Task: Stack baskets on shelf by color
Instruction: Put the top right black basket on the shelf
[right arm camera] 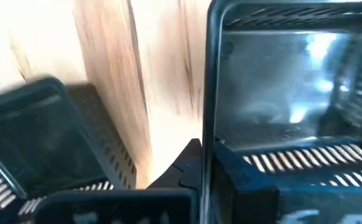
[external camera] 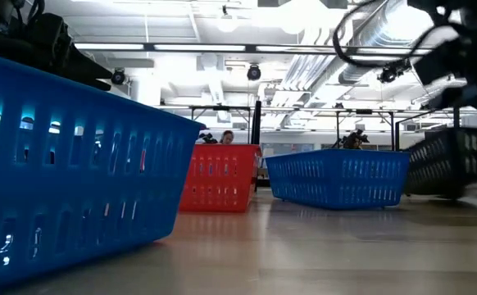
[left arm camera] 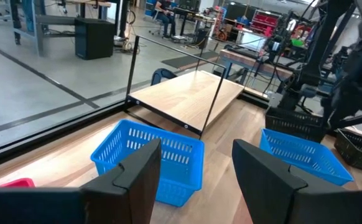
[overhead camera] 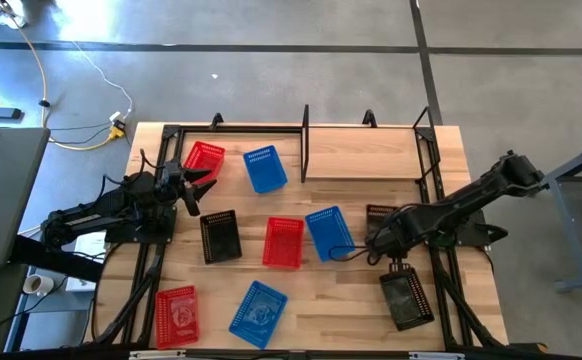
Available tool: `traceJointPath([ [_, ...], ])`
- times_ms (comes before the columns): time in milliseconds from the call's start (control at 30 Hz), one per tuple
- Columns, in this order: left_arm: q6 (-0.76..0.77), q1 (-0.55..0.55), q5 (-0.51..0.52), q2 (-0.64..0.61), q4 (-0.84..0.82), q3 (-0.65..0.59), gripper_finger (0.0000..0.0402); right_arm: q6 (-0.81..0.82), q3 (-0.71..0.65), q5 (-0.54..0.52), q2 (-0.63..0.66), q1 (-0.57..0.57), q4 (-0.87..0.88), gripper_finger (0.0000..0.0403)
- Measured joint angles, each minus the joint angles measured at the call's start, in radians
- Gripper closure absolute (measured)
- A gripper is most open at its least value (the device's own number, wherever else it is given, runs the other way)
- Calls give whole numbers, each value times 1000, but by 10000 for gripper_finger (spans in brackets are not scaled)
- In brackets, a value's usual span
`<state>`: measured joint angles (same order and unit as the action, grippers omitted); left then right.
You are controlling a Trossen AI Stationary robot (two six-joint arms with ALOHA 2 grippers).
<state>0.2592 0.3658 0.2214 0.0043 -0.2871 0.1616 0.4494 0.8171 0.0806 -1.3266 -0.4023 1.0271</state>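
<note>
At the bench's (overhead camera: 371, 300) three o'clock side, your right gripper (overhead camera: 379, 243) sits low over a black basket (overhead camera: 380, 217), just beside a blue basket (overhead camera: 329, 232) lying at the bench's middle. In its wrist view one dark finger (right arm camera: 184, 167) rises against the rim of a black basket (right arm camera: 293, 93), with another black basket (right arm camera: 44, 143) close alongside; the fingers are closed. A further black basket (overhead camera: 407, 298) lies at five o'clock from that gripper, near the bench's edge.

Your left gripper (overhead camera: 193, 190) hovers at the nine o'clock side, its fingers (left arm camera: 137, 174) spread apart and holding nothing, just at six o'clock of a red basket (overhead camera: 203, 159). Ahead of it stands a second blue basket (overhead camera: 265, 168), (left arm camera: 148, 159).

The shelf (overhead camera: 366, 150) stands at twelve o'clock with nothing on its boards. The remaining baskets are scattered singly: a black one (overhead camera: 219, 236) and a red one (overhead camera: 283, 242) near the middle, another red (overhead camera: 177, 316) and another blue (overhead camera: 259, 312) towards six o'clock. No baskets are stacked by colour yet.
</note>
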Motion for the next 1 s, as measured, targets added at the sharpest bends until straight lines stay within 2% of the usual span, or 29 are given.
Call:
traceJointPath([
  [367,0,0,-1,0,0,0,213,-2,186,-167,0,0,98,402],
  [633,0,0,-1,0,0,0,213,-4,297,-386,0,0,214,402],
  [767,0,0,-1,0,0,0,213,-6,321,-513,1,3,307,403],
  [1000,0,0,-1,0,0,0,213,-5,315,-634,31,40,381,403],
])
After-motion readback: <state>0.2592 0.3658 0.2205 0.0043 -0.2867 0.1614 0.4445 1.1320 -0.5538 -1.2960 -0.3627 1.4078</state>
